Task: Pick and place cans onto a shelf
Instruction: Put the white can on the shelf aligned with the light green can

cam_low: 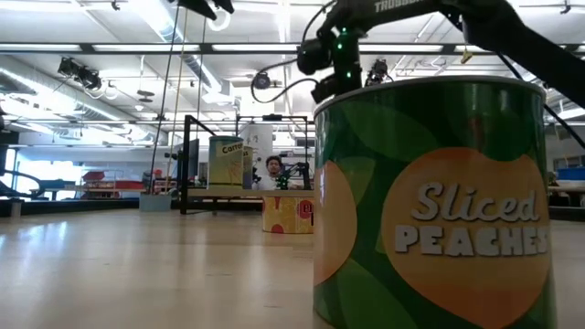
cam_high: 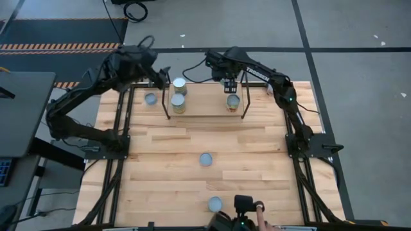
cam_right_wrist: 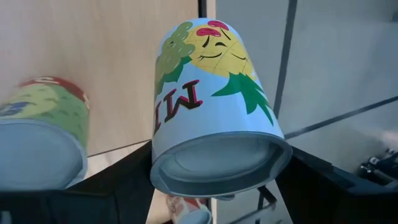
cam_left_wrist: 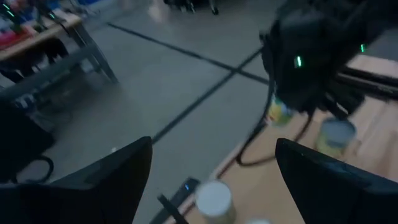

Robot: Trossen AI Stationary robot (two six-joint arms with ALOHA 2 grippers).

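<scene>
Right gripper (cam_high: 229,82), upper centre of the high view over the right end of the shelf (cam_high: 204,116), is clamped on a light-blue can with a fruit label (cam_right_wrist: 214,118); the right wrist view shows it filling the space between the two fingers, base toward the camera, with another can (cam_right_wrist: 38,134) at the left edge, green and red labelled. Left gripper (cam_high: 164,74), upper left of centre, hangs just off the shelf's left end with its fingers (cam_left_wrist: 106,180) spread and nothing between them. Three cans look placed: two at the shelf's left end (cam_high: 179,85) (cam_high: 178,103), one at its right end (cam_high: 233,102) just below the right gripper. Not yet shelved, judging from the high view: a can (cam_high: 150,99) on the table (cam_high: 257,160) left of the shelf, one (cam_high: 205,159) mid-table, one (cam_high: 215,204) near the bottom edge; the last is probably the Sliced Peaches can (cam_low: 430,201) looming in the low view. Estimate: roughly halfway, with the held can's set-down the step in hand.
</scene>
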